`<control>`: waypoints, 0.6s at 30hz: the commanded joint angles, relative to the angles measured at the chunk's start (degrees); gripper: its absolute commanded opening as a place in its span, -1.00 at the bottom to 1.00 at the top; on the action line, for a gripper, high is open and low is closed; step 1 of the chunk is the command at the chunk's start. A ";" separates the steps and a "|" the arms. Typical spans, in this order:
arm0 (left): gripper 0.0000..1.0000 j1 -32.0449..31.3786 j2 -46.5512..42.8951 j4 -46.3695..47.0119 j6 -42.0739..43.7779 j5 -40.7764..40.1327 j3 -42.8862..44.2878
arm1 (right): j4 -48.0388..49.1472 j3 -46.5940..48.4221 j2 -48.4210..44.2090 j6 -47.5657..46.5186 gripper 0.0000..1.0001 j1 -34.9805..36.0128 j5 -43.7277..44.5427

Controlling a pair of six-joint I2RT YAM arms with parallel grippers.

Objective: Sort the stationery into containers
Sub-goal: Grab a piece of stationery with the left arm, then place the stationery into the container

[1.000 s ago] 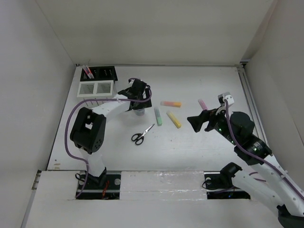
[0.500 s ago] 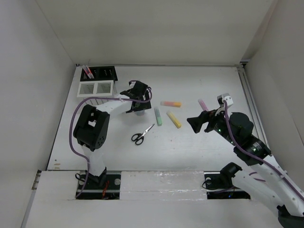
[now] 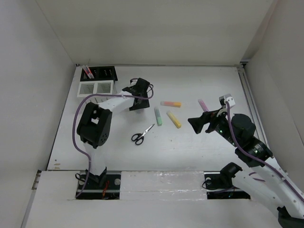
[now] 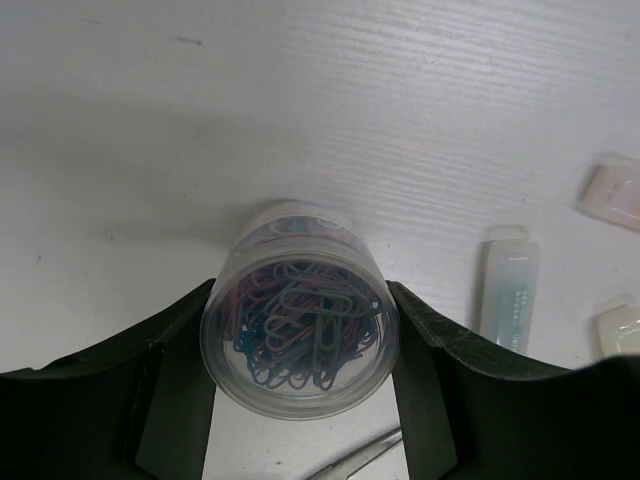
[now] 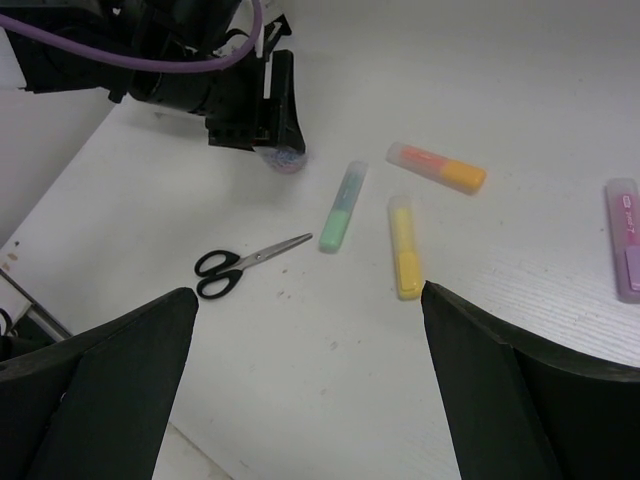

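Note:
My left gripper [image 4: 300,300] is shut on the small round clear tub [image 4: 300,345], which is full of coloured paper clips. A finger presses each side of it. In the top view the left gripper [image 3: 137,104] hides the tub, to the right of the white slatted organizer [image 3: 96,88]. Behind the organizer stands the black mesh holder [image 3: 105,72], with red pens [image 3: 87,72] in it. My right gripper [image 5: 305,380] is open and empty above the table, to the right of the yellow marker [image 5: 404,247].
A green marker [image 3: 158,116], a yellow marker [image 3: 174,119], an orange marker [image 3: 170,103] and a pink marker [image 3: 203,104] lie mid-table. Black-handled scissors [image 3: 142,134] lie nearer the front. White walls enclose the table on three sides.
My left gripper has closed on the tub. The right arm has hardly moved.

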 commanded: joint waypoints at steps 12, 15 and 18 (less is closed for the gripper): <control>-1.00 11.76 6.25 -26.83 4.53 -6.30 55.38 | 3.35 0.31 -0.47 0.30 1.00 -0.66 -0.63; -1.00 18.43 11.01 -28.62 5.60 -4.11 64.05 | 3.35 -0.30 -1.08 0.30 1.00 -0.67 -0.63; -1.00 23.02 9.89 -24.07 8.14 -1.74 61.89 | 3.96 -1.01 -1.09 0.30 1.00 -0.67 -0.63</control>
